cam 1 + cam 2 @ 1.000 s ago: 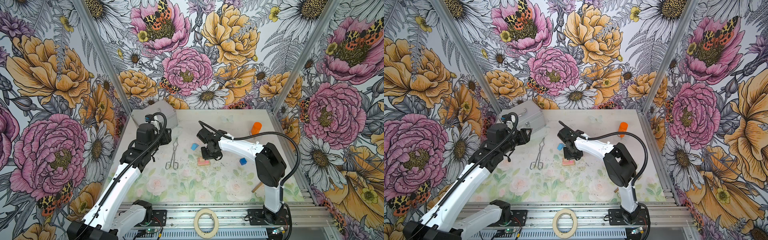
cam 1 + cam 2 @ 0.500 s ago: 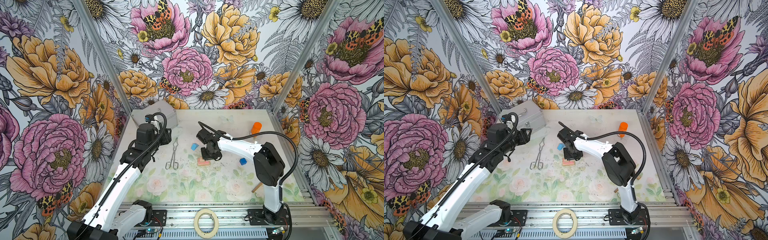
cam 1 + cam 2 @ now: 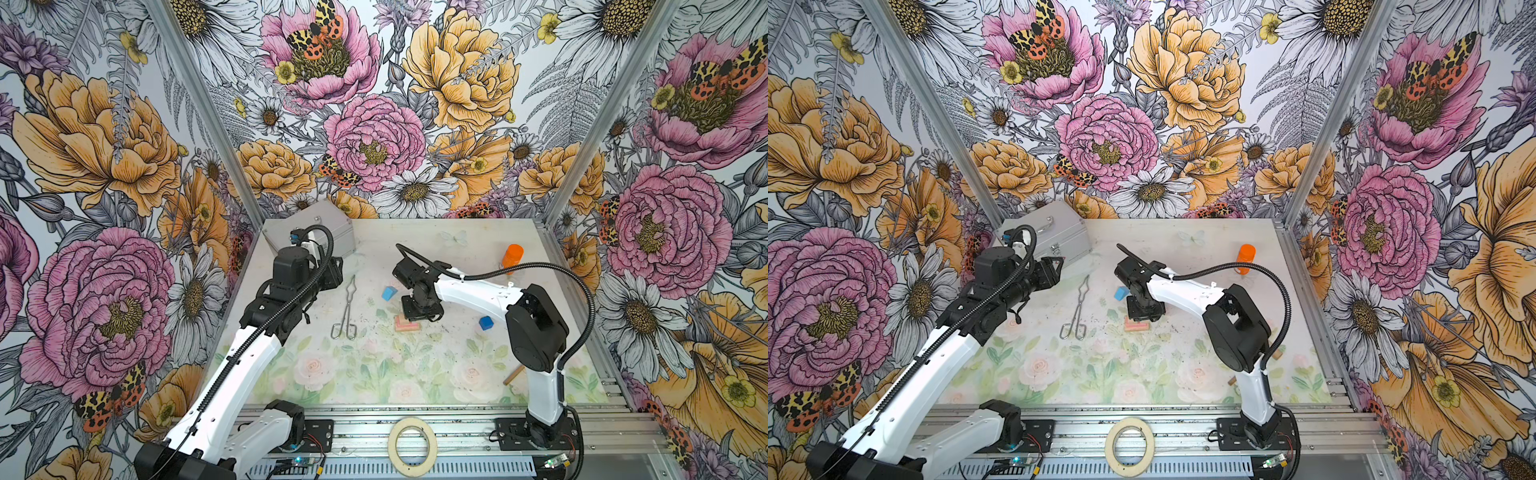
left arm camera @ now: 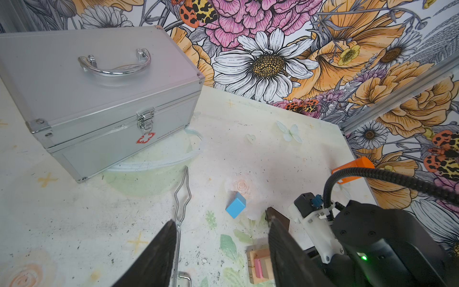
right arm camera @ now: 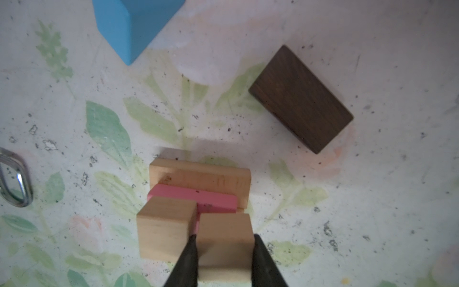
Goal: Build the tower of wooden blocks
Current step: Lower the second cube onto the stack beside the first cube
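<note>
A: Left side, anything move?
B: No. Left gripper (image 4: pixel 221 221) hangs near the silver case (image 3: pixel 332 224), jaws wide, nothing in them, same as a second ago.
A: Middle?
B: Blue cube (image 3: pixel 388 293) lies loose on the mat, untouched. Just right of it is the wood block tower (image 3: pixel 407 323): tan bar (image 5: pixel 198 174) at the bottom, pink bar (image 5: pixel 193 198) on it, one tan cube (image 5: pixel 164 228) seated on top.
A: Right arm?
B: Only change: elbow creeps a little toward the middle, wrist stays over the stack. Right gripper (image 5: pixel 224 238) is narrow, clamped on a second tan cube (image 5: pixel 223 223), beside the first over the pink bar, slim gap between them.
A: Meaning?
B: Reads as fine alignment, not carrying. Can't tell if the cube is fully down, and it isn't released. Layer nearly done, I'd say.
A: What's left?
B: Dark brown bar (image 5: pixel 300 99) flat on the mat near the tower, another blue cube (image 3: pixel 485 323) farther right. Probably next.
</note>
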`<act>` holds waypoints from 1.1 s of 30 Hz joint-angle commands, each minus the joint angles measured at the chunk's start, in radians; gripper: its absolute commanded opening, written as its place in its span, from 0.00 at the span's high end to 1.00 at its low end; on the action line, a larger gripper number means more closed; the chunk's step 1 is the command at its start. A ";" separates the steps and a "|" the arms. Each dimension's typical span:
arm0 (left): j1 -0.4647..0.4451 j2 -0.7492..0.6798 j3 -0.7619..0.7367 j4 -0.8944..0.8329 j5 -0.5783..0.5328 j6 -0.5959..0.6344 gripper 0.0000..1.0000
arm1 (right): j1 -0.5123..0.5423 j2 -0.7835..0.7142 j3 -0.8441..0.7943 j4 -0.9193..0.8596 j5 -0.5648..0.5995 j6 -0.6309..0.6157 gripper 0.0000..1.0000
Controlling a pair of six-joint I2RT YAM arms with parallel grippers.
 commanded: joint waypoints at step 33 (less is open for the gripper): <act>-0.011 -0.005 -0.013 -0.004 -0.027 0.026 0.39 | 0.009 0.023 0.038 0.011 -0.017 0.017 0.63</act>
